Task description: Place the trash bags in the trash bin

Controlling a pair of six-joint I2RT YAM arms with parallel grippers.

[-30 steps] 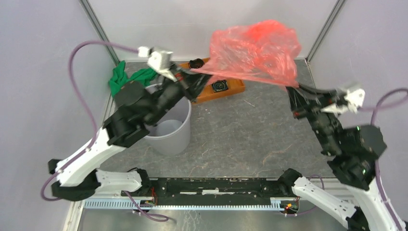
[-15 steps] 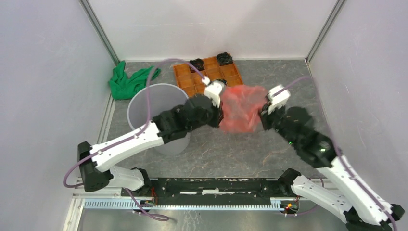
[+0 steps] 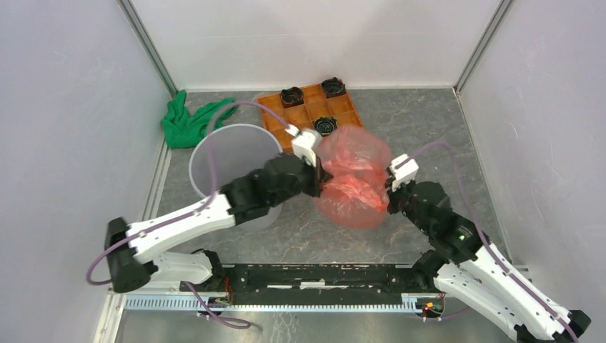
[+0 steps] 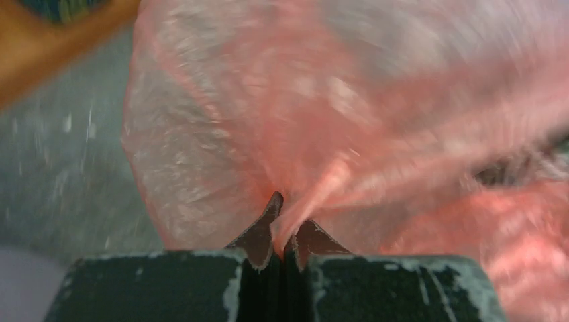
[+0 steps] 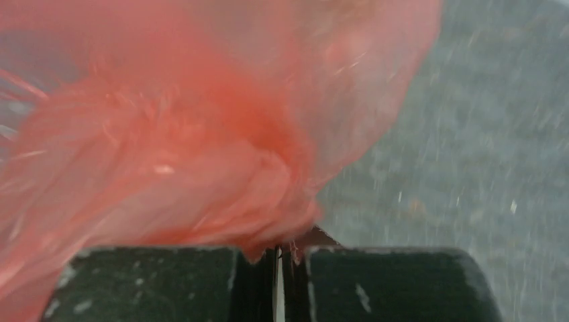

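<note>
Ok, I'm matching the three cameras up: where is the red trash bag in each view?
Top external: trash bag at centre, between left gripper and right gripper, right of the trash bin.
Left wrist: fills most of the frame, pinched at bottom centre.
Right wrist: fills the upper left, pinched at bottom centre.
Shared landmark: the grey speckled table.

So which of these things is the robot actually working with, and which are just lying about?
In the job: red trash bag, pinched by the left gripper and the right gripper; grey trash bin.
Lying about: green cloth; orange compartment tray holding small black objects.
</note>
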